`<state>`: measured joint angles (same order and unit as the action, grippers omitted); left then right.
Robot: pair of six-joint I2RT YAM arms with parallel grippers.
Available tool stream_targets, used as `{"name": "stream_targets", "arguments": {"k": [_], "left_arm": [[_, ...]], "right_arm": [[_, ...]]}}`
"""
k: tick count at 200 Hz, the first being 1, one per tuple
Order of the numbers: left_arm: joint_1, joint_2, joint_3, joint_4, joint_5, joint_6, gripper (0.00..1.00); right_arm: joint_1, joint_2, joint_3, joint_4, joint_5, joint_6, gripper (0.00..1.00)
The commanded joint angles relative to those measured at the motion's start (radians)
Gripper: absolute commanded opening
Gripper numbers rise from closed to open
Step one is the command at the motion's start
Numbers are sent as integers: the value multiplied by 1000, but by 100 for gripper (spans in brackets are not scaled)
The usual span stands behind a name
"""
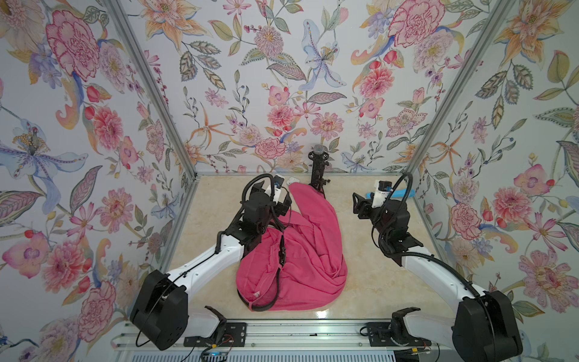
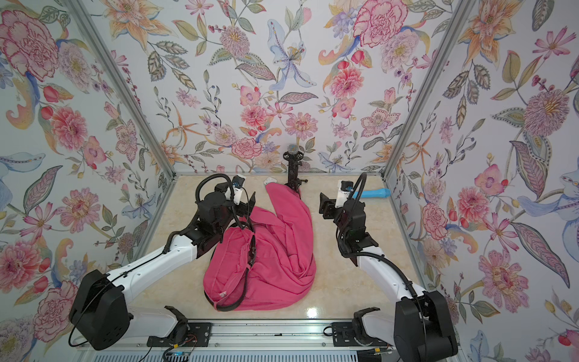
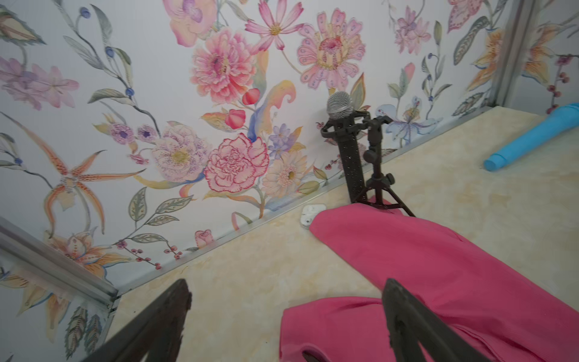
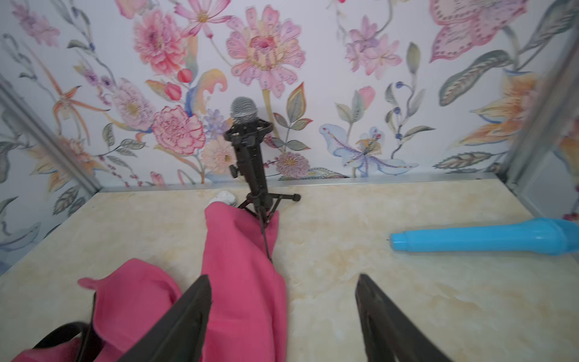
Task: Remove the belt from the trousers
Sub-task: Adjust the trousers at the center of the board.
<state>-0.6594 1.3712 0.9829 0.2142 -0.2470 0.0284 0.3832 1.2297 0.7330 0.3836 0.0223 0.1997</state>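
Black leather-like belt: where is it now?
In both top views the black leather-like belt lies on the bright pink fabric trousers, along their left side, curling round their near edge.

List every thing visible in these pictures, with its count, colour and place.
table: one, beige marbled, below everything
walls: three, floral, around the table
trousers: one, bright pink, crumpled mid-table
belt: one, black, on the trousers' left part
microphone: one, black, silver head, on stand at far wall
tube: one, light blue, far right on table
small object: one, white, at the far wall
left arm, right arm: two, white and black, flanking the trousers
left end effector: one, black, open, at the trousers' far left
right end effector: one, black, open, over bare table
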Motion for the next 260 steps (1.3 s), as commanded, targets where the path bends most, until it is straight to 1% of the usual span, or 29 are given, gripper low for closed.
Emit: {"name": "stream_targets", "arguments": {"k": [1,10,21,33,40,52,60,70,86,102,117,129,155,170,177,190,199,214,228,244,260], "left_arm": [[-105,27,-15,-445,-156,-184,89],[-167,16,-56,-500,-188,-270,89],[-230,-14,-126,-533,-197,-376,90],[-264,-58,-212,-527,-153,-482,90],[-274,-80,-259,-505,-112,-532,88],[-285,-99,-326,-455,-22,-580,79],[-295,-91,-348,-440,7,-615,76],[-317,-65,-357,-431,25,-642,75],[-334,-19,-351,-425,44,-663,76],[-332,17,-346,-440,11,-677,76],[-321,42,-335,-458,-6,-665,70],[-305,50,-328,-464,5,-649,61],[-267,41,-313,-478,86,-605,27],[-256,27,-293,-509,106,-567,7],[-249,19,-270,-535,113,-537,0],[-232,0,-200,-590,134,-454,0],[-215,-8,-132,-619,174,-382,0],[-180,-2,-21,-651,320,-265,0],[-162,30,100,-708,421,-183,0],[-135,80,227,-780,550,-110,0],[-107,129,326,-839,677,-43,0]], "right_arm": [[178,49,6,-170,-79,7,73],[246,70,-15,-162,-85,9,72],[324,99,-59,-123,-96,23,70],[365,144,-105,-73,-121,41,67],[378,172,-124,-60,-123,64,65],[383,216,-151,-38,-139,106,62],[383,237,-167,-17,-153,122,62],[386,257,-185,6,-147,128,60],[385,266,-208,10,-98,128,60],[386,250,-234,14,-63,120,59],[385,230,-257,15,-46,110,59],[385,216,-276,15,-35,102,59],[385,188,-333,34,-27,97,59],[386,162,-363,39,-22,102,59],[386,146,-377,42,-21,106,59],[388,113,-407,55,-19,113,59],[392,90,-427,65,-16,117,59],[408,42,-457,70,28,125,58],[415,-21,-481,83,58,119,59],[416,-128,-485,64,111,61,60],[414,-247,-486,65,216,-51,66]]}}
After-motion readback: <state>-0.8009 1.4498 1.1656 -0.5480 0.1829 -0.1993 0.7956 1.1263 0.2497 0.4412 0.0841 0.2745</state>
